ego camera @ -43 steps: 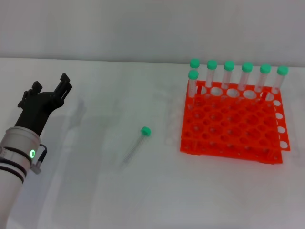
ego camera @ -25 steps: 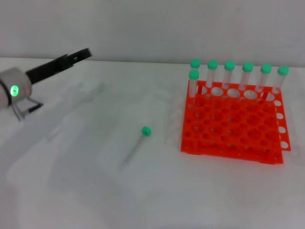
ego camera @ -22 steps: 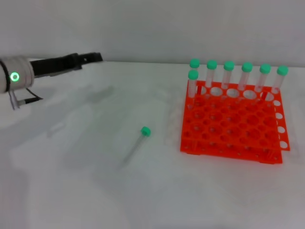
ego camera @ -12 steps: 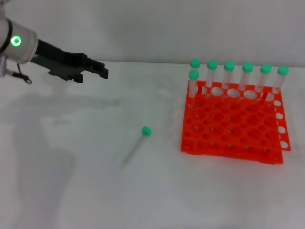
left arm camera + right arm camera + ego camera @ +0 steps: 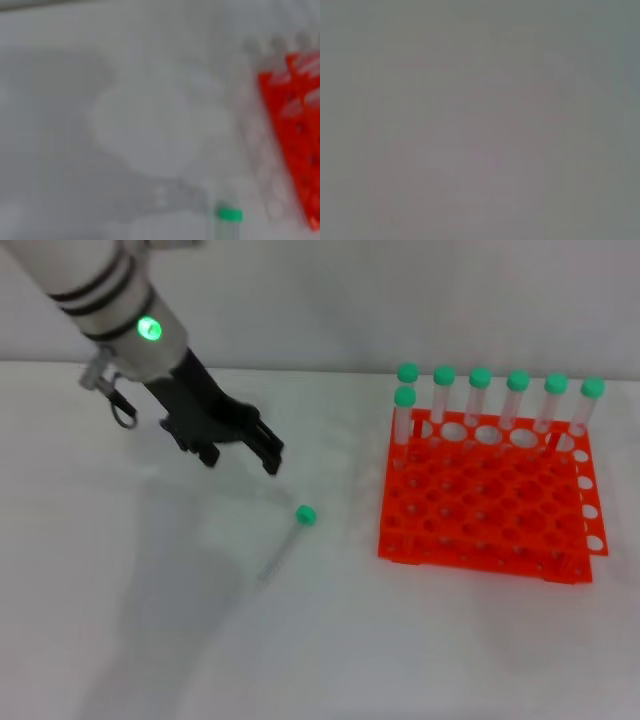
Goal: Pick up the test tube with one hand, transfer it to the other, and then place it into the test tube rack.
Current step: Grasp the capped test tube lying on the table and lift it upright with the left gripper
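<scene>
One test tube (image 5: 289,537) lay mid-table, not yet grasped; the left gripper (image 5: 268,453), fingers spread, was poised near its cap, so descent and closing were judged next.

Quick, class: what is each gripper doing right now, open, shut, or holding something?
Left gripper: open, holding nothing, poised above the table just short of the test tube.
Right gripper: not in view in any picture.

Bright, even light fills the head view; the left arm (image 5: 110,300) casts a soft shadow on the table (image 5: 120,640). Both wrist views are blurred.
</scene>
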Action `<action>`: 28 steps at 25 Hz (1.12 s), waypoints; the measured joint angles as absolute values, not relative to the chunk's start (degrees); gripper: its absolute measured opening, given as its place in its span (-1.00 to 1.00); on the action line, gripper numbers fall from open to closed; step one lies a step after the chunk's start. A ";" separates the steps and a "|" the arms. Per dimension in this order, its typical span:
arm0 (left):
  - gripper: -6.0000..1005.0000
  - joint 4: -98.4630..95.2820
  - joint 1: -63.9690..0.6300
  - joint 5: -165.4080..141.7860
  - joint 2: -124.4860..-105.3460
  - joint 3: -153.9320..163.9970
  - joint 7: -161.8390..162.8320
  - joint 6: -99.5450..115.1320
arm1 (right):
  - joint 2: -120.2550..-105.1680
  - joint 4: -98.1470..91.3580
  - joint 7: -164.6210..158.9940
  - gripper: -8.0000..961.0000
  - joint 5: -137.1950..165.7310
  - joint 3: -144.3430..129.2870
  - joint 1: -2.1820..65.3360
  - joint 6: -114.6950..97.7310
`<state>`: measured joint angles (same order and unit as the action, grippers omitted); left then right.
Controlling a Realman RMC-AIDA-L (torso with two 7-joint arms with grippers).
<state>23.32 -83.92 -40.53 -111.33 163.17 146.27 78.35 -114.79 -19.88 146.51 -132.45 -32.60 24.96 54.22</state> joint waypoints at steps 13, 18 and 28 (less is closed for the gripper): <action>0.64 17.74 -86.76 -54.72 -118.19 163.07 156.08 75.52 | -114.84 -19.33 146.52 0.75 -132.45 -32.61 24.86 54.46; 0.62 16.04 -85.05 -54.73 -118.39 163.03 156.82 73.53 | -114.87 -19.33 146.52 0.75 -132.45 -32.61 24.86 54.55; 0.56 14.46 -81.95 -54.57 -118.56 162.94 156.90 69.58 | -114.90 -19.33 146.48 0.75 -132.37 -33.11 25.16 54.58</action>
<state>14.46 -81.95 -54.57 -118.56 162.94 156.90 69.58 -114.90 -19.33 146.48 -132.37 -33.11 25.16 54.58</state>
